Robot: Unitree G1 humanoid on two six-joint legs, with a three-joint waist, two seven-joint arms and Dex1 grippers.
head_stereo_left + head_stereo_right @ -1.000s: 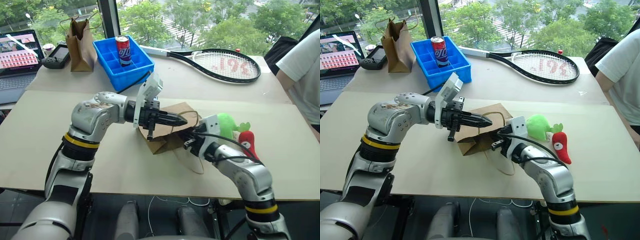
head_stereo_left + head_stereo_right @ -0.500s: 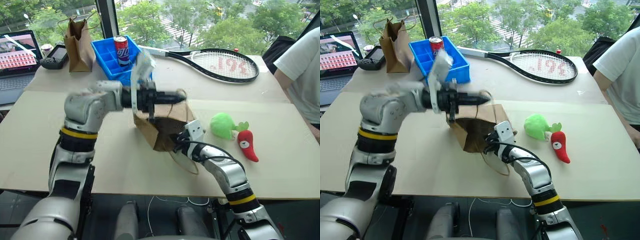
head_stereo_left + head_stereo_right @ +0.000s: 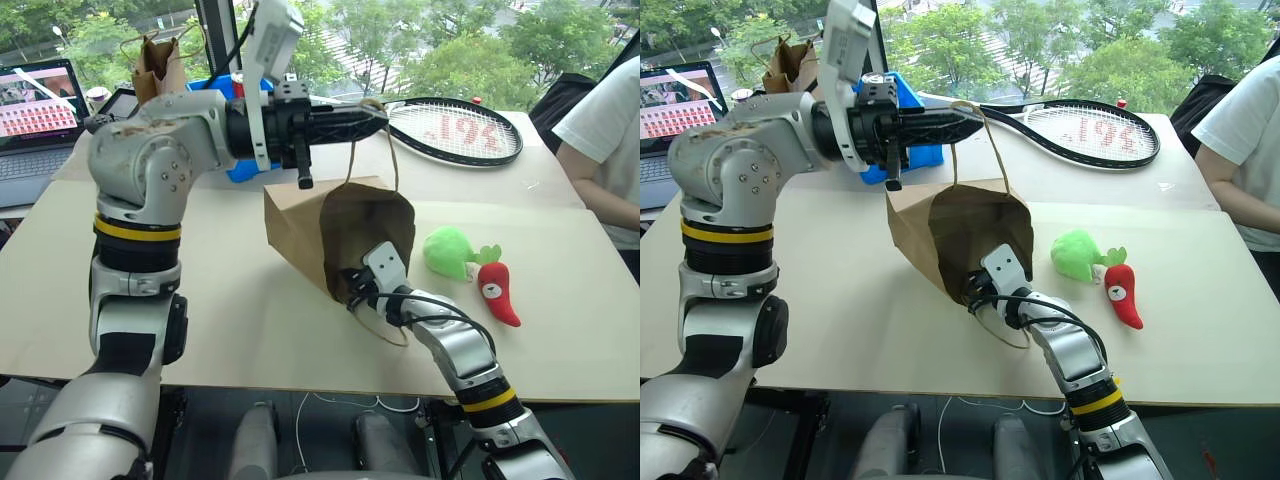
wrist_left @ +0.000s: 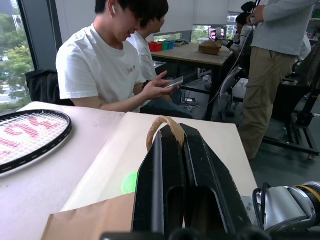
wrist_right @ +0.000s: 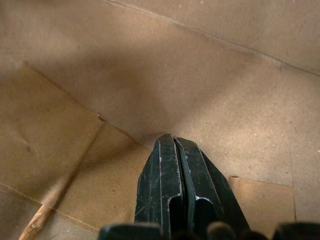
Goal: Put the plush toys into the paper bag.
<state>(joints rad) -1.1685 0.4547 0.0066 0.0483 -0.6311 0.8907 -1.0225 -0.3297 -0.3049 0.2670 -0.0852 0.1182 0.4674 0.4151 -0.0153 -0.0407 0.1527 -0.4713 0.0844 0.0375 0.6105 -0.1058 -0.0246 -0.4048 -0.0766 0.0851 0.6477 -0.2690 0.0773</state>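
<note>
Left gripper (image 3: 375, 113) clamped on twine handle (image 4: 165, 125) of wide brown kraft paper bag (image 3: 300, 225), raised off tabletop (image 3: 250, 330); right gripper (image 5: 175, 145), closed empty, inside bag mouth.

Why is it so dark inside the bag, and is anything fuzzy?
In the left eye view, the wide brown paper bag is tipped with its mouth in shade, so its inside looks dark. In the right wrist view, the right pincer sits inside against dim brown paper. In the left wrist view, the people behind look sharp.
</note>
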